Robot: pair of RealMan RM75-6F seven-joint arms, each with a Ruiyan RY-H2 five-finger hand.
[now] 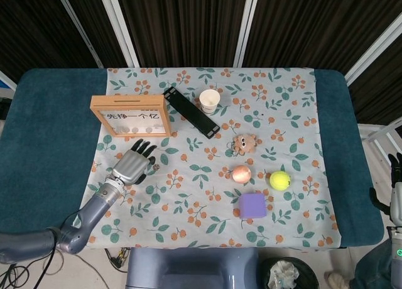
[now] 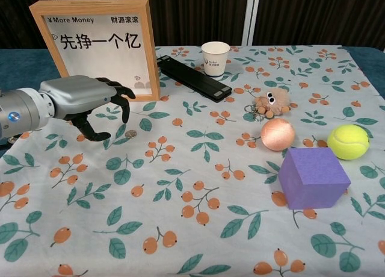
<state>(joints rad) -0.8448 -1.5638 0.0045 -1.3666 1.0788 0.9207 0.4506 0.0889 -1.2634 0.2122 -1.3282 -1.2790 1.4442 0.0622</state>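
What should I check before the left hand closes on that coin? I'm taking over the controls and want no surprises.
1. Left hand holds nothing, fingers apart: ok.
2. Fingertips over the coin: not ok; they hang just beside it, by the chest view.
3. Coin lies flat and free on the tablecloth: ok.
4. Wooden coin frame upright, apart from the hand: ok, though close behind it.
5. Right hand away from the work, off the table's right side: ok.
6. Right hand open or closed: open.

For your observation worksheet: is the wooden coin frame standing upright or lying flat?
Upright. The wooden coin frame stands on its lower edge, front facing the chest camera, coins settled along its bottom.
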